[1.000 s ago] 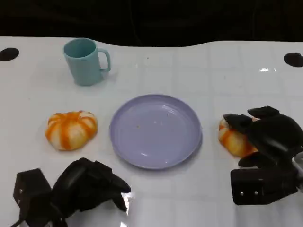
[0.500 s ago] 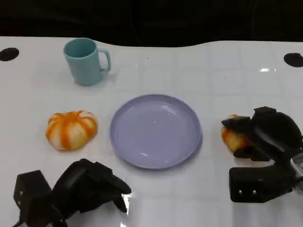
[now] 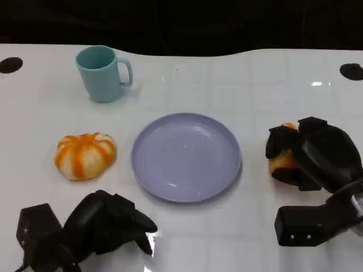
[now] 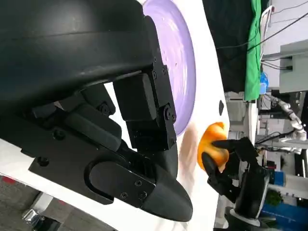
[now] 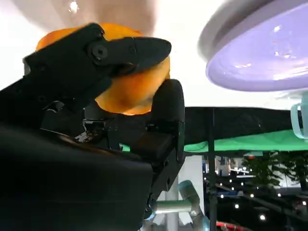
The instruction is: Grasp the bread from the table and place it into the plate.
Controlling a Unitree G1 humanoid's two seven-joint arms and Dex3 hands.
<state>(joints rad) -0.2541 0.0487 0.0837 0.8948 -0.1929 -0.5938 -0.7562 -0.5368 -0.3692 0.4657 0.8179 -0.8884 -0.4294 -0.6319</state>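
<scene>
The counter (image 3: pixel 227 85) is white and glossy, with faint tile-like grid lines, a wavy far edge against a dark background, and a black round mark near each far corner. The lilac plate (image 3: pixel 186 156) sits at centre. At 3 o'clock from it, the right hand (image 3: pixel 317 153) grasps an orange bread (image 3: pixel 282 161), fingers wrapped over and under it. At 9 o'clock lies a second striped orange bun (image 3: pixel 85 155); a teal mug (image 3: pixel 102 73) stands at 11 o'clock. The left hand (image 3: pixel 108 221) rests near 7 o'clock, fingers curled in, holding nothing. The wrist views show a green curtain (image 4: pixel 254 48) and lit equipment beyond.
</scene>
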